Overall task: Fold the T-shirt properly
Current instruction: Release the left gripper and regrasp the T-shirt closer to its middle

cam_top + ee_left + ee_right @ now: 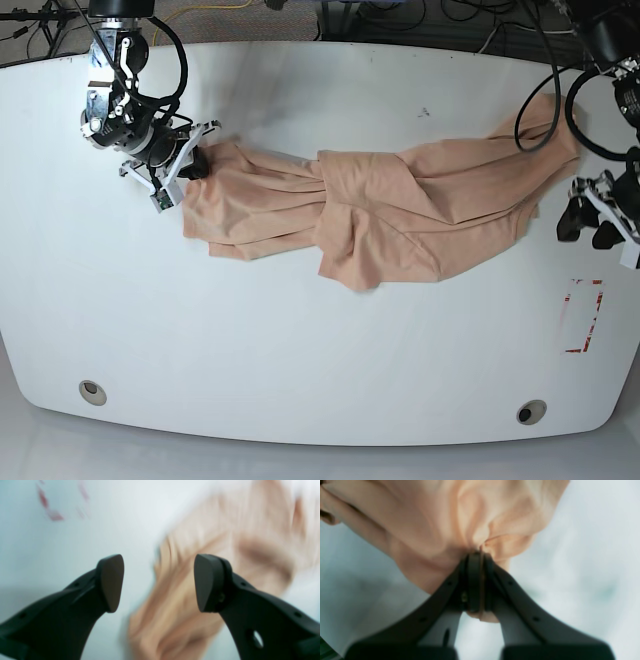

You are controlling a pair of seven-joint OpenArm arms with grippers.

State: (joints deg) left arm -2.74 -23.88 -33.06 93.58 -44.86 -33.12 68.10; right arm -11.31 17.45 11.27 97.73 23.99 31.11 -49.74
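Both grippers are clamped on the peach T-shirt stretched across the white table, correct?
Not quite. Only the right gripper is clamped on the T-shirt; the left gripper is open and empty, as the left wrist view shows. The shirt does lie stretched across the white table.

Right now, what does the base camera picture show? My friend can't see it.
A peach T-shirt lies bunched and stretched across a white table. The right pincer pinches one end of it, while the left pincer is open beside the other end, holding nothing.

You have a broad white rounded counter (300,380) with two round metal grommets (92,392) near its front edge, and black cables (420,20) behind it.
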